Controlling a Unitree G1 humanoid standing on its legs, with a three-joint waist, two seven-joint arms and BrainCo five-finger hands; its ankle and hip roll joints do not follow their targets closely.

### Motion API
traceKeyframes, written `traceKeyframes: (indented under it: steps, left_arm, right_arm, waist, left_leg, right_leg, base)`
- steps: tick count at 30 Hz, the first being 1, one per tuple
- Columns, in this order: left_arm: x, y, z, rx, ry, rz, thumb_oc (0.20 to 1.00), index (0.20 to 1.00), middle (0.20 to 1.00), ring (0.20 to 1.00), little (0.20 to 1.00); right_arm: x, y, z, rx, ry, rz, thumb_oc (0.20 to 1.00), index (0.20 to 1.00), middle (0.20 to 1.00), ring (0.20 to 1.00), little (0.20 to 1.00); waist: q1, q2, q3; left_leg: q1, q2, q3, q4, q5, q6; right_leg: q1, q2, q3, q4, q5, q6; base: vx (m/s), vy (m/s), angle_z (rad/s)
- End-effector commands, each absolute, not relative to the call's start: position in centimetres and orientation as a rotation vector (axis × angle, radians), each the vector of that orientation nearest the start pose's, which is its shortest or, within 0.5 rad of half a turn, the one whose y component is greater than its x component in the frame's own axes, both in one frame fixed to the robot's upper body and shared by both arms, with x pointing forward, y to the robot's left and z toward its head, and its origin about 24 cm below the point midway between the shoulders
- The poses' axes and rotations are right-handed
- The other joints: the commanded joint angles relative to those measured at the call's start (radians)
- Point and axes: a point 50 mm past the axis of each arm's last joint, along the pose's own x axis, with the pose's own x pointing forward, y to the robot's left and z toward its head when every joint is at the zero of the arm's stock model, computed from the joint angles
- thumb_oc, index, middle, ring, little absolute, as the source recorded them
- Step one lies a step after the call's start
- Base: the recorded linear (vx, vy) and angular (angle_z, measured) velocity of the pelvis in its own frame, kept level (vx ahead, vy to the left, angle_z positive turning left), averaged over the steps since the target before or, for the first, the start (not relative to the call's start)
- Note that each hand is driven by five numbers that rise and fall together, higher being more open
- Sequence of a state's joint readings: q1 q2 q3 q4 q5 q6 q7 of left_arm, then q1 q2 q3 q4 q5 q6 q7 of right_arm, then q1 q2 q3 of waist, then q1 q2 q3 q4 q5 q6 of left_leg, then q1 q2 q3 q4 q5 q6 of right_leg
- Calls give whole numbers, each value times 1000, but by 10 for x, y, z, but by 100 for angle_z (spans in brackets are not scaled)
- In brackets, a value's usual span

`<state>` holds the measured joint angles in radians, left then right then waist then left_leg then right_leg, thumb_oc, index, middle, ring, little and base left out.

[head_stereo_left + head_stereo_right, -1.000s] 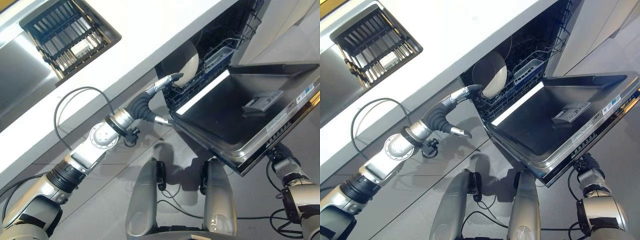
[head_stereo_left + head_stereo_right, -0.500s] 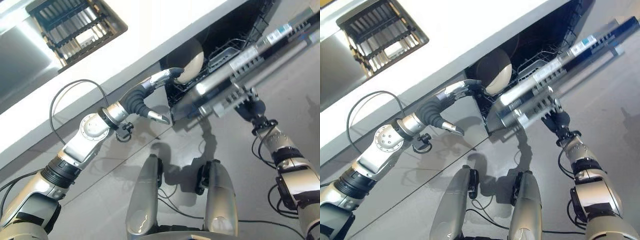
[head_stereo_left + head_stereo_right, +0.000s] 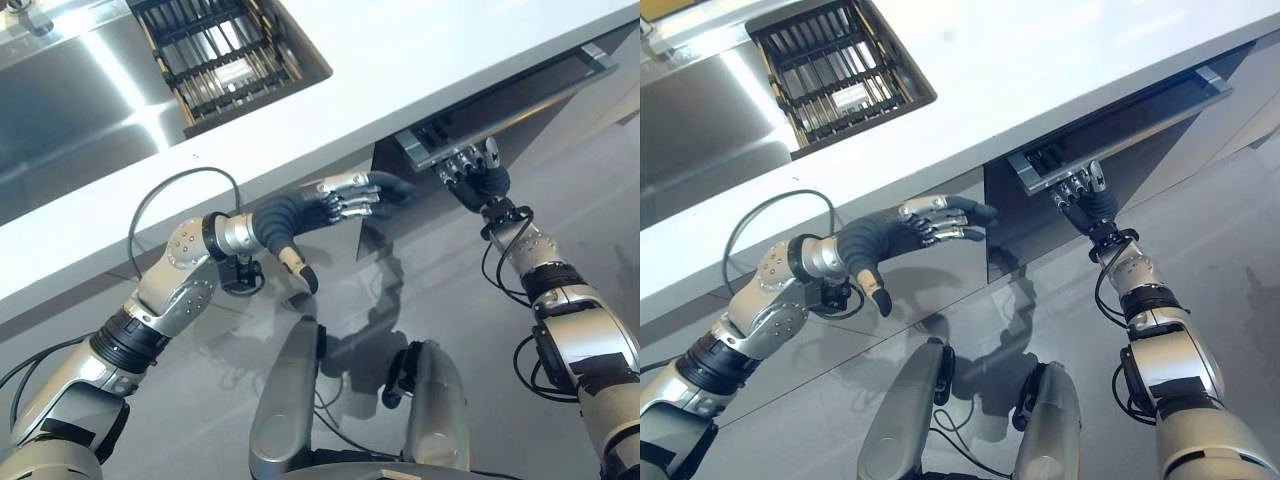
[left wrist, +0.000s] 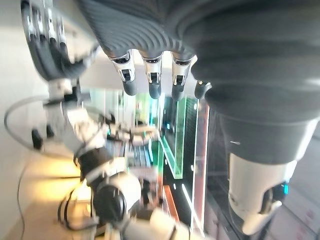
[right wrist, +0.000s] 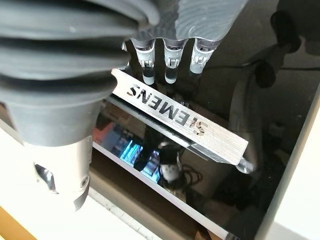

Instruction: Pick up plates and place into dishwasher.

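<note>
Pressing straight fingers [image 5: 170, 67] against the silver handle bar [image 5: 180, 120], my right hand [image 3: 478, 178] meets the dishwasher door [image 3: 1080, 170] at the upper right of the frame; the door stands nearly shut under the white desk [image 3: 400, 60], a narrow dark gap at its top edge. My left hand [image 3: 335, 200] hovers at centre frame, fingers extended and relaxed, holding nothing, just beside the door's left edge. At the upper left, a dark rack [image 3: 225, 50] sits in the steel sink [image 3: 70, 110]. No plate can be made out through the gap.
</note>
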<state>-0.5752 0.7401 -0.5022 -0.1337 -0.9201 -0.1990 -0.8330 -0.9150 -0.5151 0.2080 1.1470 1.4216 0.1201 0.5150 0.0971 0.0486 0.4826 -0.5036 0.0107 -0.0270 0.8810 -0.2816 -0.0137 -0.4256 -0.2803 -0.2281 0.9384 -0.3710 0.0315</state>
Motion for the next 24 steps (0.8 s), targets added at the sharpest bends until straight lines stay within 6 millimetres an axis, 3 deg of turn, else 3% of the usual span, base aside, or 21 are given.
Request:
traceKeyframes:
  steps: [1,2,6,7,10,13,14,15,19,22,24]
  left_arm:
    - [262,93,170,-2,-406,-1420,1000,1000,1000,1000,1000]
    - [264,94,163,-2,-375,-1392,1000,1000,1000,1000,1000]
    - [267,99,97,-42,-135,-1263,1000,1000,1000,1000,1000]
    - [262,102,69,-86,-58,-1233,1000,1000,1000,1000,1000]
    - [250,109,15,-147,107,-1082,1000,1000,1000,1000,1000]
    - [225,127,-49,-179,336,-851,1000,1000,1000,1000,1000]
    - [220,130,-59,-189,371,-811,1000,1000,1000,1000,1000]
    - [210,135,-78,-174,462,-724,1000,1000,1000,1000,1000]
    - [185,148,-112,-139,663,-584,1000,1000,1000,1000,1000]
    - [166,157,-130,-154,777,-457,1000,1000,1000,1000,1000]
    - [156,163,-137,-167,831,-390,1000,1000,1000,1000,1000]
  right_arm:
    - [393,-228,139,827,-132,280,1000,1000,1000,1000,1000]
    - [391,-227,129,829,-113,263,1000,1000,1000,1000,1000]
    - [367,-216,52,786,120,83,1000,1000,1000,1000,1000]
    - [351,-209,20,827,221,18,1000,1000,1000,1000,1000]
    - [315,-196,-35,832,438,-90,1000,1000,1000,1000,1000]
    - [255,-175,-95,809,737,-176,1000,1000,1000,1000,1000]
    - [243,-172,-104,804,781,-185,1000,1000,1000,1000,1000]
    - [220,-167,-120,772,902,-214,1000,1000,1000,1000,1000]
    - [161,-162,-149,781,1126,-262,1000,1000,1000,1000,1000]
    - [136,-167,-159,719,1185,-317,1000,1000,1000,1000,1000]
    - [123,-166,-162,781,1228,-362,1000,1000,1000,1000,1000]
  waist:
    - [14,23,-112]
    - [13,20,-122]
    - [0,-4,-187]
    - [-5,-14,-220]
    - [-17,-23,-273]
    - [-33,-21,-314]
    - [-38,-21,-322]
    - [-47,-22,-335]
    - [-81,-23,-363]
    - [-107,-22,-372]
    - [-119,-22,-375]
  left_leg:
    - [142,-6,78,-135,-75,83]
    - [161,-5,78,-163,-65,80]
    - [289,8,83,-367,12,55]
    - [338,10,84,-449,44,46]
    - [429,13,88,-589,100,30]
    - [504,20,101,-725,159,12]
    - [518,22,106,-754,171,10]
    - [539,25,112,-800,187,6]
    - [579,34,137,-890,215,-1]
    - [590,35,154,-916,219,-4]
    - [595,33,156,-919,216,-3]
  right_leg:
    - [92,90,1,-203,88,-78]
    - [113,95,1,-232,96,-74]
    - [237,126,16,-438,157,-40]
    - [285,137,20,-528,186,-29]
    - [371,155,35,-685,242,-6]
    - [426,163,53,-812,308,25]
    - [435,165,59,-837,321,31]
    - [446,165,66,-877,342,41]
    - [469,174,77,-950,372,54]
    - [473,178,80,-970,375,57]
    - [475,180,82,-966,367,56]
  base:
    - [67,17,-4]
    - [83,11,-5]
    - [133,-9,-8]
    - [225,-9,-17]
    - [198,5,-9]
    - [129,23,-12]
    - [80,18,-21]
    - [74,19,-24]
    - [83,25,-19]
    - [37,30,-17]
    - [28,39,-20]
